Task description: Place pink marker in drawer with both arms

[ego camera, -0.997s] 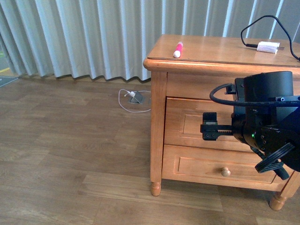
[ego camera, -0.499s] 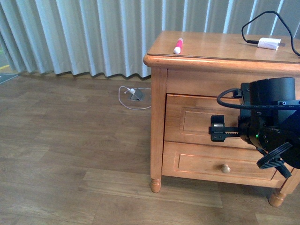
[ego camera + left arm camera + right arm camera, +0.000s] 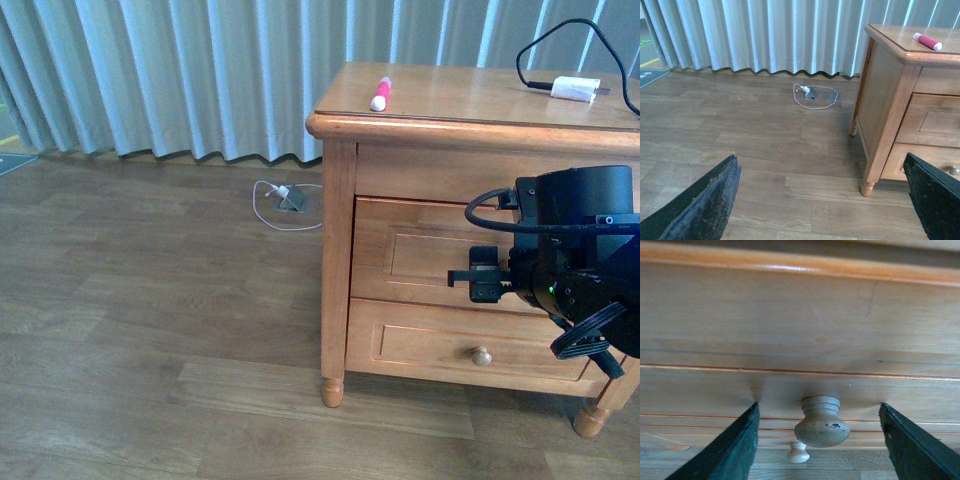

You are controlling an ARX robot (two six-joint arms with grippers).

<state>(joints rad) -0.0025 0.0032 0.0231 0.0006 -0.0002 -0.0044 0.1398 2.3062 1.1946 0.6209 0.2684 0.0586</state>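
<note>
The pink marker (image 3: 380,93) lies on the left part of the cabinet top, also in the left wrist view as the pink marker (image 3: 927,41). The upper drawer (image 3: 420,255) is closed. My right gripper (image 3: 485,276) is open right at its front. In the right wrist view the right gripper (image 3: 818,405) has its jaws standing on either side of the drawer's round pale knob (image 3: 821,422) without touching it. My left gripper (image 3: 820,157) is open over the floor, left of the cabinet, holding nothing. The left arm is out of the front view.
A white plug adapter (image 3: 575,90) with a black cable lies at the back right of the cabinet top. The lower drawer has its own knob (image 3: 482,355). A white cable and floor socket (image 3: 285,200) lie by the curtain. Wooden floor stretches to the left.
My right gripper has moved to the right in the front view, closing in on the upper drawer's front. The marker has not moved.
</note>
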